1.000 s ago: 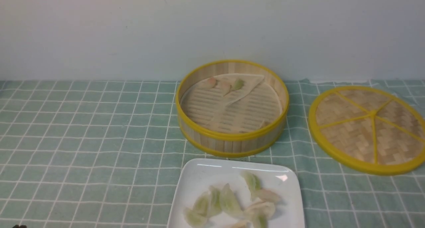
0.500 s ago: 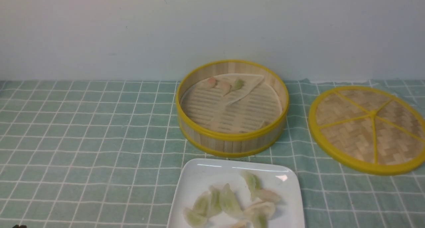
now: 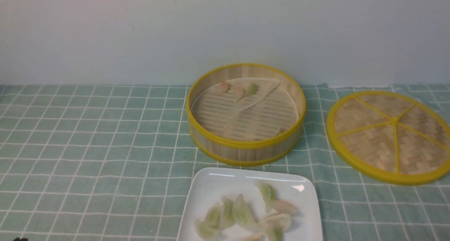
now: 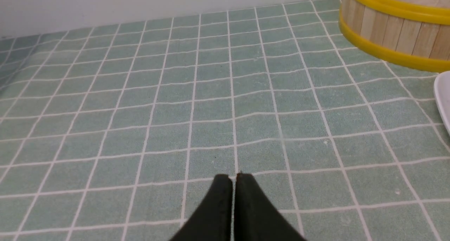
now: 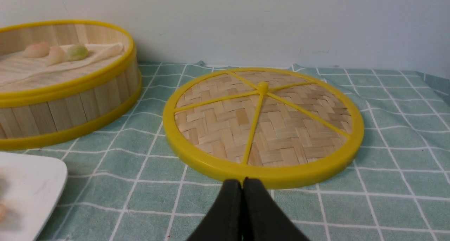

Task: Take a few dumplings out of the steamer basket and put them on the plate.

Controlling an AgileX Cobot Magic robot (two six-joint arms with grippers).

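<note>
The steamer basket point(image 3: 246, 114) stands at the back centre of the cloth, with three dumplings point(image 3: 238, 90) against its far wall on a folded pale liner. The white plate point(image 3: 211, 184) lies in front of it, bearing several pale green and whitish dumplings point(image 3: 242, 214). In the left wrist view my left gripper point(image 4: 234, 176) is shut and empty over bare cloth, well left of the basket point(image 4: 393, 33) and the plate's edge point(image 4: 443, 97). My right gripper point(image 5: 242, 180) is shut and empty, just in front of the woven lid, with the basket point(image 5: 63, 104) and plate corner point(image 5: 31, 184) off to its side.
A flat woven bamboo lid point(image 3: 390, 135) with yellow rim and spokes lies right of the basket; it also fills the right wrist view as the lid point(image 5: 263, 125). A green checked cloth point(image 3: 88, 146) covers the table. A pale wall point(image 3: 140, 30) stands behind.
</note>
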